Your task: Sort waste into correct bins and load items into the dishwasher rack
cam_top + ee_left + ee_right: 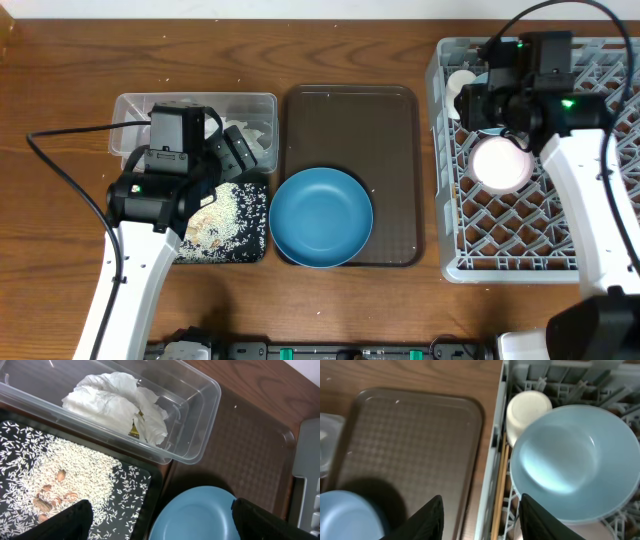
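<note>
While both end effectors (165, 522) (480, 520) stand spread, the rack (600, 230) holds two bowls (575, 460) (500, 165) and one cup (527, 410)

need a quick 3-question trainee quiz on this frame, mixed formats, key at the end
1. True or false: the big blue bowl sits on the brown tray.
2. The rice lies in: A) the brown tray, B) the black tray, C) the big blue bowl.
3. Fill in: the crumpled tissue lies in the ____.
Key: 1 true; 2 B; 3 clear tub.
</note>
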Controlling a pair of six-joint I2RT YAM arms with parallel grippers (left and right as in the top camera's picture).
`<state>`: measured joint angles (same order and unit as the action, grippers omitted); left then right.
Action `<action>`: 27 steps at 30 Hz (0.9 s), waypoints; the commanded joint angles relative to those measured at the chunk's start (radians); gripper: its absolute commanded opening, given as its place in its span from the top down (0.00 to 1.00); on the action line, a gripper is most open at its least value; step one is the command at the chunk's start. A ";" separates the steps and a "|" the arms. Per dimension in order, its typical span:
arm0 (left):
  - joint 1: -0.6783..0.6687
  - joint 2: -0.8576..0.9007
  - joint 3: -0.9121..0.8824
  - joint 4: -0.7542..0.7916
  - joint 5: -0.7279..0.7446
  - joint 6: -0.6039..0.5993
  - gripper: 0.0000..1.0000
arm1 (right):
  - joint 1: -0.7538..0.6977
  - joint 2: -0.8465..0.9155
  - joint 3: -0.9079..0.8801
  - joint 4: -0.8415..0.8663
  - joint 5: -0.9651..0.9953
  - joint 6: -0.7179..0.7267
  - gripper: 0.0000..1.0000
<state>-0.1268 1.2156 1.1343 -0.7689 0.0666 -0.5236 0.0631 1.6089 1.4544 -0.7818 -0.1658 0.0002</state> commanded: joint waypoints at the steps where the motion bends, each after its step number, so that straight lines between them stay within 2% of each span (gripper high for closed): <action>1: 0.003 -0.007 0.022 0.000 -0.019 0.002 0.09 | 0.005 0.027 -0.055 0.050 0.057 -0.028 0.52; 7: 0.003 -0.007 0.022 0.000 -0.019 0.002 0.09 | 0.005 0.077 -0.130 0.159 0.058 -0.031 0.52; 13: 0.003 -0.007 0.022 0.000 -0.019 0.002 0.09 | 0.008 0.126 -0.137 0.176 0.061 -0.041 0.57; 17: 0.003 -0.007 0.022 0.000 -0.019 0.002 0.09 | 0.008 0.142 -0.137 0.176 0.072 -0.043 0.74; 24: 0.003 -0.007 0.022 0.000 -0.019 0.002 0.09 | 0.008 0.138 -0.136 0.182 0.072 -0.043 0.83; 27: 0.003 -0.007 0.022 0.000 -0.019 0.002 0.09 | 0.008 0.136 -0.135 0.186 0.072 -0.043 0.98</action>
<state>-0.1268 1.2156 1.1343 -0.7692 0.0669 -0.5240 0.0631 1.7439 1.3205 -0.5999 -0.0963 -0.0425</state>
